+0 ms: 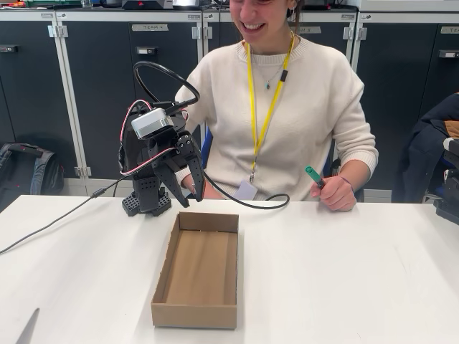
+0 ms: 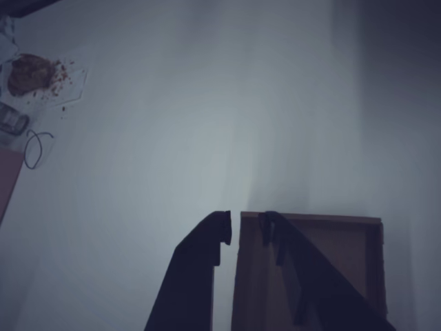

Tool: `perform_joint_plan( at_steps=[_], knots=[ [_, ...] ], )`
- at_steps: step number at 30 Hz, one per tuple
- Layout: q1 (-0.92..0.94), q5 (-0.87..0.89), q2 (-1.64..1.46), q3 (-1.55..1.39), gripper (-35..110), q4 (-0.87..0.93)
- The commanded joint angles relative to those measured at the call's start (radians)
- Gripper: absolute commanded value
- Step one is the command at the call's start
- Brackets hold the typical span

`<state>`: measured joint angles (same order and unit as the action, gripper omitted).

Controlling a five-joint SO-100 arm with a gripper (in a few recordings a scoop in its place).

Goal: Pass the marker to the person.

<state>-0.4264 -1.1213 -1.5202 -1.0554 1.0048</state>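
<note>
Green-capped marker (image 1: 314,176) sits in the person's hand (image 1: 336,193), well right of our gripper (image 1: 183,195) in the fixed view, barrel tilted up-left. Jaws slightly apart, empty, above the cardboard box (image 1: 197,312). We judge handover done.

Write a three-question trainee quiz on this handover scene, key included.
1. True or false: the marker is held between the fingers of the gripper.
2. What lies inside the cardboard box on the table?
A. the marker
B. nothing visible
C. a badge
3. Fill the blank: in the fixed view, the person's hand holding the marker rests at the table's ____ edge.

Key:
1. False. The marker, green cap upward, is in the person's hand; the gripper hangs over the far end of the box with nothing between its fingers, which stand slightly apart in the wrist view.
2. B.
3. Far.
</note>
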Motion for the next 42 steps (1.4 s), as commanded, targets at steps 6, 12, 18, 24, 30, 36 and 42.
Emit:
perform_joint_plan(
  at_steps=[6, 12, 18, 24, 30, 36, 42],
  knots=[
    [0.014, -0.015, -0.083, 0.014, 8, 0.003],
    [0.014, -0.011, -0.083, 0.008, 8, 0.006],
    [0.011, -0.011, -0.086, 0.006, 8, 0.012],
    [0.011, -0.011, -0.087, 0.009, 8, 0.011],
    [0.012, -0.011, -0.089, 0.009, 8, 0.005],
    [0.015, -0.015, -0.089, 0.006, 8, 0.003],
    [0.014, -0.015, -0.092, 0.006, 8, 0.008]
  ],
)
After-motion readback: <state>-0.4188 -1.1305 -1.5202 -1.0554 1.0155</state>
